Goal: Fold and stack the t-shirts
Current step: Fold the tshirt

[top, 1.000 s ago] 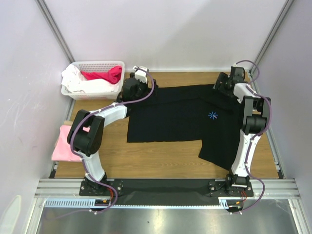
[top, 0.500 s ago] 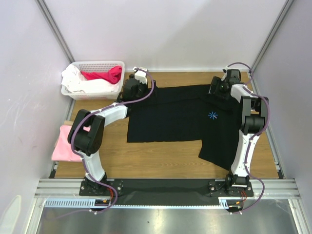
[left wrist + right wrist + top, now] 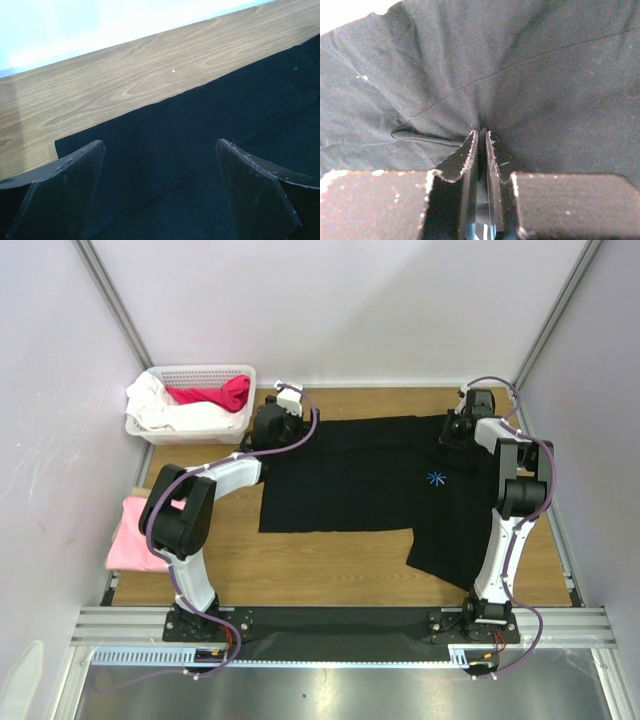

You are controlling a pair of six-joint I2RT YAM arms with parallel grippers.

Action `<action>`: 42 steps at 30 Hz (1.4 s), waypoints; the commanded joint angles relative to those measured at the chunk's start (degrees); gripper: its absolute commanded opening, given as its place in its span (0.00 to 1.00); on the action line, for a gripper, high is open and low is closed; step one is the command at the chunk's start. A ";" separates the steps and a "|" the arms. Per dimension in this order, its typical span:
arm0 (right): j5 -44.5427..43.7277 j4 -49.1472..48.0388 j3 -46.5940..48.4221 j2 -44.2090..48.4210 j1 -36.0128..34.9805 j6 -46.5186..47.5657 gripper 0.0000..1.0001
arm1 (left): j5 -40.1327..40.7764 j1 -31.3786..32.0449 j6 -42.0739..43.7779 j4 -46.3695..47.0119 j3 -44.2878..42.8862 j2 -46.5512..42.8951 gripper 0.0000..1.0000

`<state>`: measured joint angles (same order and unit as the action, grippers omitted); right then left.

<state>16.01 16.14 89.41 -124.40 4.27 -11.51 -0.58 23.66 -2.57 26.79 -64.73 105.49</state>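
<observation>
Large black t-shirt [image 3: 340, 485] spread flat centrally, blue starburst mark [image 3: 436, 477] up, pink t-shirt [image 3: 130, 540] seemingly folded, far left

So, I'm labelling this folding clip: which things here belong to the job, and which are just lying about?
Job:
- black shirt, pinched by the right gripper
- left gripper, open over the shirt's edge
- pink shirt, off to the left

Lying about:
- basket
- red cloth and white cloth in it
</observation>
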 commanded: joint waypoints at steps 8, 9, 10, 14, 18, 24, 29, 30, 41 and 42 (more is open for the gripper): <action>-1.93 5.73 -7.40 11.72 -4.01 -1.59 0.19 | 0.40 -0.02 0.90 2.22 1.18 -2.05 1.00; -2.56 5.92 -7.66 12.42 -4.10 -1.85 0.19 | 1.97 -0.02 0.64 2.31 1.27 -1.96 1.00; -3.43 6.27 -8.45 13.56 -4.10 -2.81 0.20 | 2.68 -0.02 0.11 2.48 1.62 -1.96 1.00; -4.31 5.13 -11.97 16.20 -4.10 -4.75 0.21 | 7.16 -0.02 -1.12 2.22 2.32 -1.69 1.00; -3.79 5.13 -15.13 17.61 -5.59 -6.42 0.24 | 8.40 -0.54 -2.44 2.48 3.38 -1.61 1.00; 3.22 4.16 -20.41 20.60 -7.96 -7.39 0.24 | 8.84 -0.72 -3.58 3.36 3.65 -1.34 1.00; 7.11 7.92 -20.15 21.91 -10.34 -4.93 0.47 | 10.16 -0.89 -4.99 3.98 4.26 -1.17 1.00; 5.71 8.81 -19.54 23.05 -10.25 -4.93 0.50 | 11.12 -0.98 -5.51 3.89 4.35 -1.17 1.00; -6.16 5.59 -8.12 23.77 2.49 -11.43 0.70 | 12.36 -1.86 -16.41 -10.94 -4.66 2.95 0.92; -7.30 4.87 -7.41 23.07 2.58 -11.08 0.70 | 11.75 -1.95 -16.68 -13.31 -6.88 4.27 0.90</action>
<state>12.86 25.19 78.11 -101.73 6.11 -21.12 11.44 22.20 -14.57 20.49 -64.25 107.20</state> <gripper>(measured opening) 0.694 0.914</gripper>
